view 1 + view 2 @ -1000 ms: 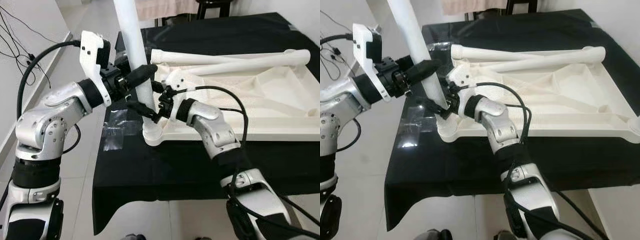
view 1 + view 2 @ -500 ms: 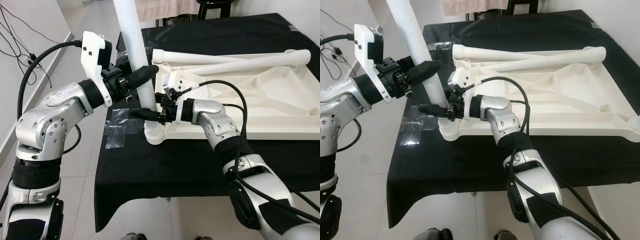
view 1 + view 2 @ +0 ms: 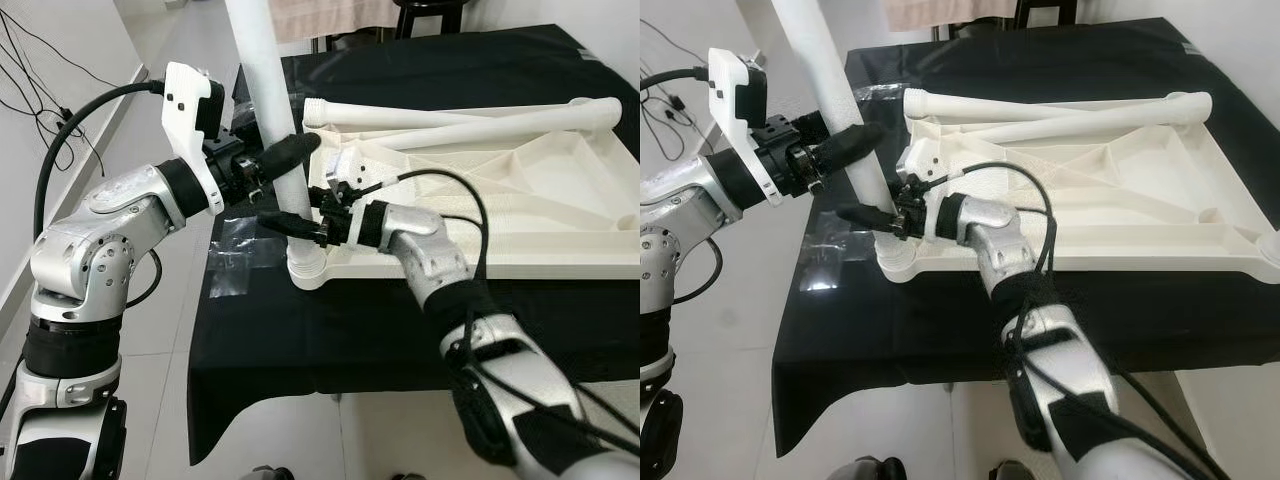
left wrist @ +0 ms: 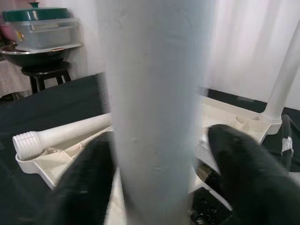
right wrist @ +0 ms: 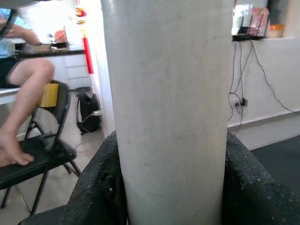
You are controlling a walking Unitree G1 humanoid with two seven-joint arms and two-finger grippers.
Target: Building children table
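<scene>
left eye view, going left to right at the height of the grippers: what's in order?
left gripper → upright table leg between its open fingers, with right gripper on it lower down → upturned white tabletop with two loose legs across its far edge.

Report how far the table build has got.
Done: the white tabletop lies upside down on the black cloth, and in the left wrist view another leg stands in a corner.

In hand: the right gripper holds the upright leg in its near corner socket, the left gripper higher, open around it.

Left: two loose legs lie on the tabletop, not yet fitted.
</scene>
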